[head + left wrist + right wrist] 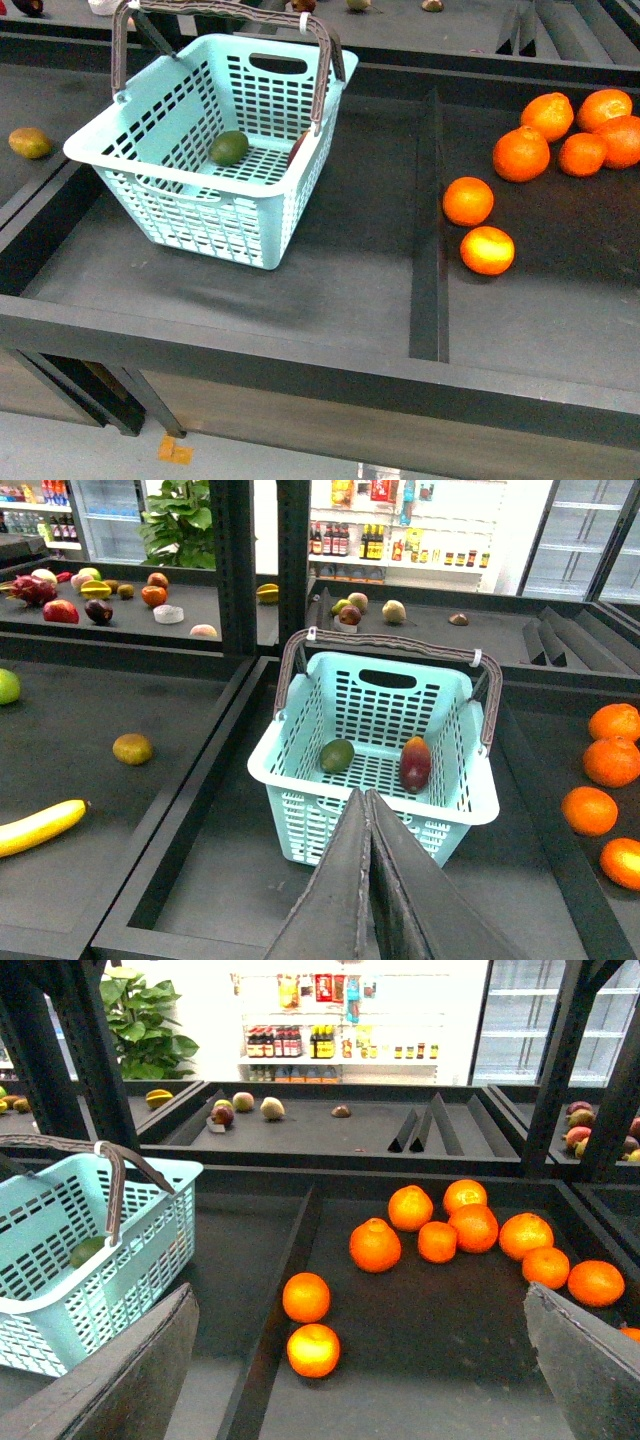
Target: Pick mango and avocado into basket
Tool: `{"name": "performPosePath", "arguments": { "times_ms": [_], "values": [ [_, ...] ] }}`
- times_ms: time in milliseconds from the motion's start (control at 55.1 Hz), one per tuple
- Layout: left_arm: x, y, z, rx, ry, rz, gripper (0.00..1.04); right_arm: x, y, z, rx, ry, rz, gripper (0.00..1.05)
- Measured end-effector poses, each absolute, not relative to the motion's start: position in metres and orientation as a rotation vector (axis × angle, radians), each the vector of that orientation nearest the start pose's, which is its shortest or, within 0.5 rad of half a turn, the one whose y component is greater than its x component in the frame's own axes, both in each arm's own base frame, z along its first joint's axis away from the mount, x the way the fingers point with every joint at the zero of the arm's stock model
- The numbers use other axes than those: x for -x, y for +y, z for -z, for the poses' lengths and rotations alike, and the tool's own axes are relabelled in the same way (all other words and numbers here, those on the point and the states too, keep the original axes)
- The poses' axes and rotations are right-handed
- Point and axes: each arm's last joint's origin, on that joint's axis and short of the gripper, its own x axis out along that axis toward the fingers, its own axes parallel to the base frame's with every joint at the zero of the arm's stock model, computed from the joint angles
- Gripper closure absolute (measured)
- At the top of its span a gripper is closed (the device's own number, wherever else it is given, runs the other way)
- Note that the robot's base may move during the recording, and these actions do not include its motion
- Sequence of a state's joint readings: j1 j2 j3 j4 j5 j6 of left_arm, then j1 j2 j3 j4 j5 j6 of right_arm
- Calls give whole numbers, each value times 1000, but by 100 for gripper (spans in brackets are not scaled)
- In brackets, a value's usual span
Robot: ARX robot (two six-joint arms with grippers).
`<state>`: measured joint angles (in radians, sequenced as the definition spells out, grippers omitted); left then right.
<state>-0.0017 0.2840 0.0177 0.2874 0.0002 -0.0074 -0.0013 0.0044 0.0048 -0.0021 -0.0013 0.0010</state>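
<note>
Shop — produce bins [300, 300] | drinks shelves [330, 1040] | fridges [530, 1020]

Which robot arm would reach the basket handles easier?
Left, probably. The left pincer, shut, points straight at the basket holding mango and avocado. The right pincer is open, facing the oranges.

The basket [200, 215] is open from above, though its raised handles [322, 75] arch over both long sides. A divider [430, 220] separates its bare bay from the oranges [520, 155] clustered beyond.

Bright shop: stocked shelves [330, 1040], glass-door fridges [525, 1020].
</note>
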Motion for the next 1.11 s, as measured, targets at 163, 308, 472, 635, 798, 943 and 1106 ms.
{"name": "performPosePath", "arguments": {
  "times_ms": [163, 308, 472, 635, 798, 943, 1106],
  "values": [
    [-112, 0, -173, 7, -22, 2, 102, -98, 0, -165, -1, 2, 0, 8],
    [-109, 0, -173, 7, -22, 2, 102, -98, 0, -165, -1, 2, 0, 8],
    [-98, 0, -169, 7, -7, 2, 102, -98, 0, -165, -1, 2, 0, 8],
    [-97, 0, -169, 7, -15, 2, 102, -98, 0, -165, -1, 2, 0, 8],
    [-97, 0, -170, 7, -16, 2, 102, -98, 0, -165, -1, 2, 0, 8],
    [-97, 0, -170, 7, -16, 2, 102, -98, 0, -165, -1, 2, 0, 8],
    [-97, 0, -170, 7, -16, 2, 102, -98, 0, -165, -1, 2, 0, 8]
  ]
}}
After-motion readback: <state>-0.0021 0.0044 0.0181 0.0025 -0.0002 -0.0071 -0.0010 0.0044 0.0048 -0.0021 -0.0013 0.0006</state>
